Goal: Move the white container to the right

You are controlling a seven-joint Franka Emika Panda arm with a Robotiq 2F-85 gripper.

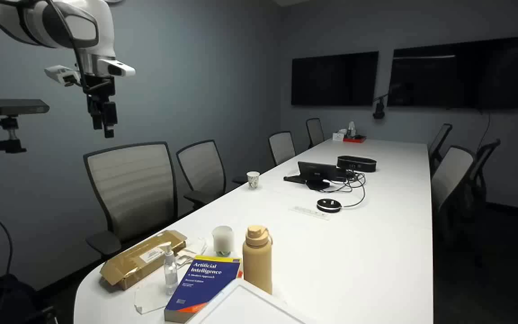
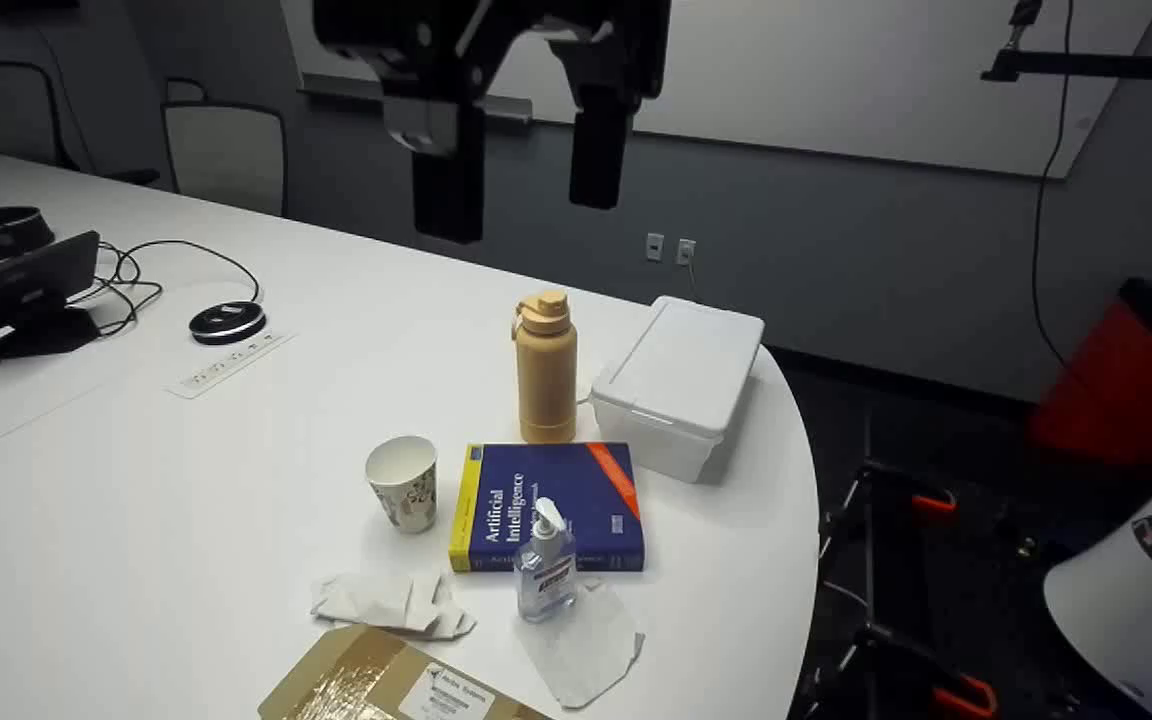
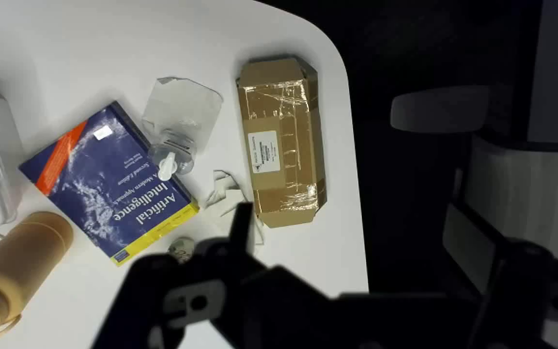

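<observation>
The white container (image 2: pixel 402 484) is a small white paper cup with a printed pattern on its lower side. It stands upright beside the blue book (image 2: pixel 558 510). In an exterior view it also shows (image 1: pixel 223 239) behind the book and left of the tan bottle (image 1: pixel 257 261). In the wrist view only a small part of it shows (image 3: pixel 181 248); the dark gripper parts hide the remainder. My gripper (image 2: pixel 523 212) hangs high above the table with its fingers apart and nothing between them. It also shows at upper left in an exterior view (image 1: pixel 104 128).
A lidded white box (image 2: pixel 681 365) stands past the tan bottle near the table edge. A sanitizer bottle (image 2: pixel 546 575), crumpled paper (image 2: pixel 391 603) and a cardboard box (image 3: pixel 284 140) lie around the book. A patterned cup (image 1: pixel 253 180) and a phone (image 1: pixel 317 173) stand farther along the table.
</observation>
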